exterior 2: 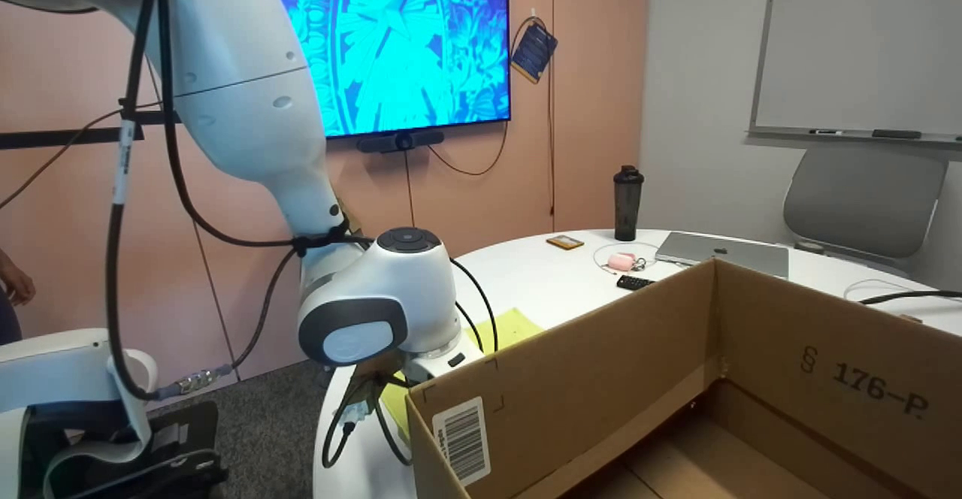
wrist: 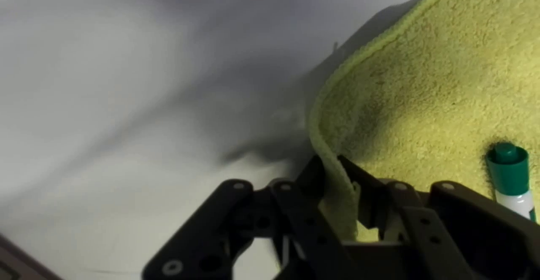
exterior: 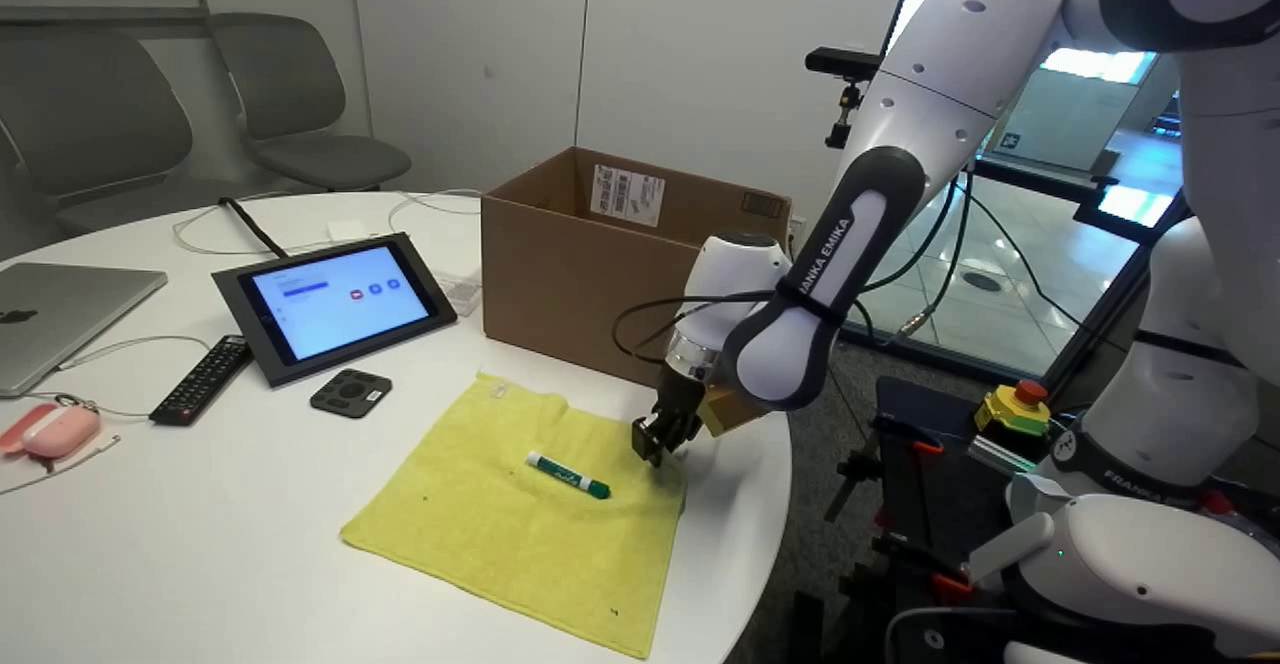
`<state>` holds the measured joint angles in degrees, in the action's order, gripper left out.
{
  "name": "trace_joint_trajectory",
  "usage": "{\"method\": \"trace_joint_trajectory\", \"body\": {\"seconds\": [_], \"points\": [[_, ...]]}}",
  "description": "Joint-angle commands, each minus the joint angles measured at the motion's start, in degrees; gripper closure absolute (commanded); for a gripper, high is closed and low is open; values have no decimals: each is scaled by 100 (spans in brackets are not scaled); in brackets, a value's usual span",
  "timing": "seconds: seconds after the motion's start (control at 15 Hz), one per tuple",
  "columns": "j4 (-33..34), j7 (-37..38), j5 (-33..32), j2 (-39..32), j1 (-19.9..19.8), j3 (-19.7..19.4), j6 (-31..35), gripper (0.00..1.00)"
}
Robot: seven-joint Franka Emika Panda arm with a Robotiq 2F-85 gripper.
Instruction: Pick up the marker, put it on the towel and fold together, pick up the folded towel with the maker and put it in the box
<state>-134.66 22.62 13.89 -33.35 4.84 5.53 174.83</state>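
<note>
The yellow towel is spread on the round white table, its far right corner beside my gripper. In the wrist view, the fingers of my gripper are shut on the edge of the towel, which bends up between them. A green and white marker lies on the towel near its middle, apart from the fingers; its green end shows in the wrist view as part of the marker. Behind the gripper stands the open cardboard box. In an exterior view the arm and the box hide the fingers and marker.
A tablet on a stand, a remote, a dark square puck, a pink earbud case and a laptop occupy the table left of the towel. The table's edge runs close to the gripper.
</note>
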Motion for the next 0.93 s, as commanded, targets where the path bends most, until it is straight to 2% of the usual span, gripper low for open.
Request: {"method": "trace_joint_trajectory", "body": {"seconds": [0.0,0.53,0.6,0.67,0.8,0.87], "points": [[-96,-201,-7,327,255,-42,-264,93],[7,-190,-602,731,1375,-273,-452,93],[80,-242,-680,698,1444,-220,-486,94],[187,-92,-824,586,1744,-398,-448,94],[457,7,-933,317,2020,-451,-506,94],[668,227,-1006,60,2331,-649,-537,94]]}}
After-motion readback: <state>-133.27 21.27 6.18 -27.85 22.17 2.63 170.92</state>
